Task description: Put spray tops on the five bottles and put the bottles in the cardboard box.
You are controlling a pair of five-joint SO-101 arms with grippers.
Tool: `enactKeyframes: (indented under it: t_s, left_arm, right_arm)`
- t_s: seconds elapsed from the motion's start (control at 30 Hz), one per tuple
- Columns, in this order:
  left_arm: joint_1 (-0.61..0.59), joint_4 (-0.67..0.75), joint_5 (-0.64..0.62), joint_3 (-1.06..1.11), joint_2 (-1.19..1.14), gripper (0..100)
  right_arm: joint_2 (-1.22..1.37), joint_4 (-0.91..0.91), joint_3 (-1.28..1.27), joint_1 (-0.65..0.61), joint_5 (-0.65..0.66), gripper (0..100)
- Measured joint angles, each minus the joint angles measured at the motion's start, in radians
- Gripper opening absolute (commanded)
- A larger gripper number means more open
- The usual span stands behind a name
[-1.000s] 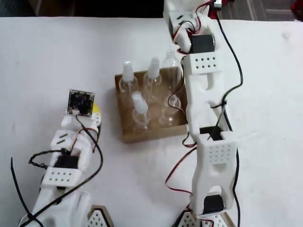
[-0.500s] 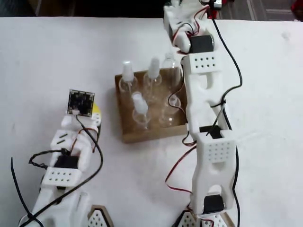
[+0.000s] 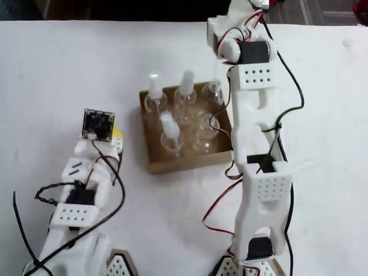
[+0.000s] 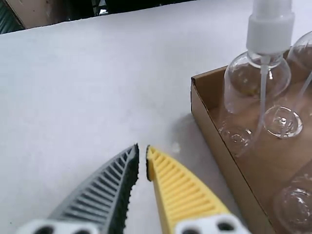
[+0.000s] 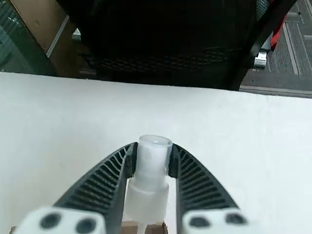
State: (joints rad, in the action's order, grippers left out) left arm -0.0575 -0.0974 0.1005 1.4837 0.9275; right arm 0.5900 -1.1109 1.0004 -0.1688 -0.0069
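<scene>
The cardboard box point(image 3: 150, 154) sits mid-table with several clear bottles in it. Three of them, such as the bottle point(image 3: 154, 95) at the back left, carry white spray tops. A fourth bottle point(image 3: 205, 127) stands near the box's right side. My right gripper point(image 5: 152, 147) is shut on the white spray top point(image 5: 150, 180) of the fifth bottle point(image 3: 214, 91), at the box's back right corner, under the right arm point(image 3: 253, 115). My left gripper point(image 4: 142, 148) hovers shut over bare table to the left of the box point(image 4: 214, 131), holding nothing.
The left arm point(image 3: 86, 184) rests at the front left, its camera board point(image 3: 99, 123) close to the box's left wall. A white tablecloth point(image 3: 69, 63) spreads all round. Behind the far table edge stand a dark chair point(image 5: 165, 44) and floor.
The right arm has shifted slightly to the right and the bottle it holds has moved slightly at the box's back right corner. The left arm has not moved.
</scene>
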Motion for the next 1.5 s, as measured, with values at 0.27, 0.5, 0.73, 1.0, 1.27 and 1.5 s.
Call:
enactKeyframes:
  t_s: [0.27,0.5,0.73,1.0,1.27,1.5]
  left_arm:
    - [0.000,0.000,0.000,0.000,0.000,3]
    - [0.000,0.000,0.000,0.000,0.000,3]
    - [0.000,0.000,0.000,0.000,0.000,3]
    - [0.000,0.000,0.000,0.000,0.000,3]
    - [0.000,0.000,0.000,0.000,0.000,3]
    - [0.000,0.000,0.000,0.000,0.000,3]
  right_arm:
    - [0.000,-0.077,0.000,0.002,0.000,1.5]
    - [-0.028,-0.100,0.000,0.002,-0.041,1.5]
    - [-0.126,-0.166,0.000,0.002,-0.069,1.5]
    - [-0.158,-0.186,0.000,0.002,-0.069,1.5]
    - [-0.104,-0.109,0.000,0.002,-0.069,1.5]
    - [-0.054,-0.066,0.000,0.002,-0.069,1.5]
